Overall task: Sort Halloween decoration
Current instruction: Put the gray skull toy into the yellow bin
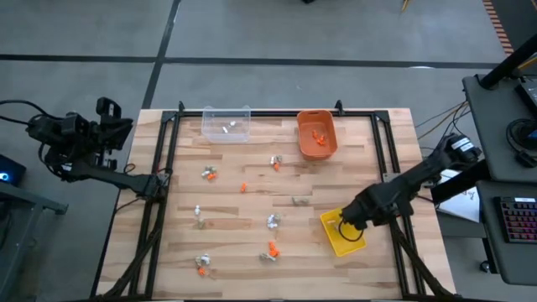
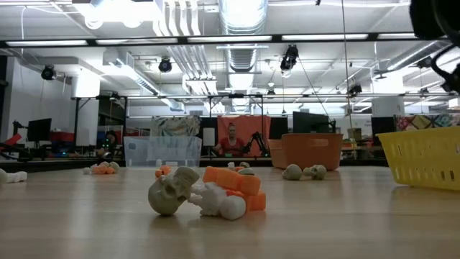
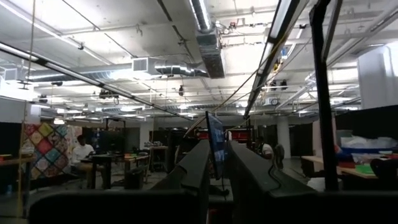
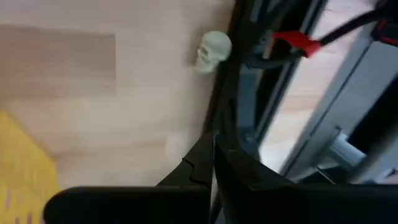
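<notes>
The Halloween decoration lies as small orange, white and tan trinkets [image 1: 273,247] scattered over the wooden table [image 1: 243,210]; a cluster [image 2: 208,193] with a skull shows close in the low view. My right gripper [image 1: 343,225] hangs shut beside the yellow bin [image 1: 336,243] at the near right, with nothing between its fingers [image 4: 205,158]. Beyond them a pale skull [image 4: 214,50] lies on the wood beside the black frame rail. My left gripper [image 3: 217,155] waits off the table's left edge, raised, pointing into the room, its fingers nearly together and holding nothing.
A clear bin [image 1: 226,124] and an orange bin [image 1: 317,134] with orange pieces stand at the far edge. A black frame [image 1: 382,168] runs around the table. People sit in the room behind [image 2: 231,140]. A desk with a keyboard [image 1: 516,218] stands to the right.
</notes>
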`<action>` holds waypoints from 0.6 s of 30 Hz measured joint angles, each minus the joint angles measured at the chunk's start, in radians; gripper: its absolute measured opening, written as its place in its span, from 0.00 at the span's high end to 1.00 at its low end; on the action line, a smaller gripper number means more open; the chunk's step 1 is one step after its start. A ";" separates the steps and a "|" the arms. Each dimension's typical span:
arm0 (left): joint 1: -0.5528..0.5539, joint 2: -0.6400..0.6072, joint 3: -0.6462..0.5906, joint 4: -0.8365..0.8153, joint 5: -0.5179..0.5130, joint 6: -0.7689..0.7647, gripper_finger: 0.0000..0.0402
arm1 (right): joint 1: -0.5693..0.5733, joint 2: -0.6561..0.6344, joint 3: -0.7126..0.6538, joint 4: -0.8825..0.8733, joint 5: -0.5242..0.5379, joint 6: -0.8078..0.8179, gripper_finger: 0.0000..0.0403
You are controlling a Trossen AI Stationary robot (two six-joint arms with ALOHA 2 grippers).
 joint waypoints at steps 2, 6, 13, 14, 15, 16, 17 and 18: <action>0.000 0.000 0.000 0.000 0.015 0.000 0.90 | 0.008 0.000 -0.036 0.046 0.019 0.029 0.98; 0.000 0.000 0.000 0.000 0.016 -0.015 0.90 | 0.009 -0.008 -0.115 0.098 0.048 0.063 0.98; 0.000 0.000 0.000 -0.002 0.055 -0.051 0.90 | 0.013 -0.009 -0.198 0.158 0.045 0.113 0.98; 0.000 0.000 0.000 -0.003 0.062 -0.052 0.90 | 0.017 -0.006 -0.199 0.159 0.052 0.123 0.98; 0.000 0.000 0.000 -0.003 0.063 -0.052 0.90 | 0.021 -0.006 -0.200 0.160 0.060 0.131 0.98; 0.000 0.000 0.000 -0.003 0.063 -0.052 0.90 | 0.027 -0.006 -0.200 0.160 0.068 0.141 0.98; 0.000 0.000 0.000 -0.003 0.063 -0.052 0.90 | 0.030 -0.006 -0.201 0.160 0.075 0.152 0.98; 0.000 0.000 0.000 -0.004 0.063 -0.052 0.90 | 0.031 -0.006 -0.201 0.161 0.079 0.157 0.98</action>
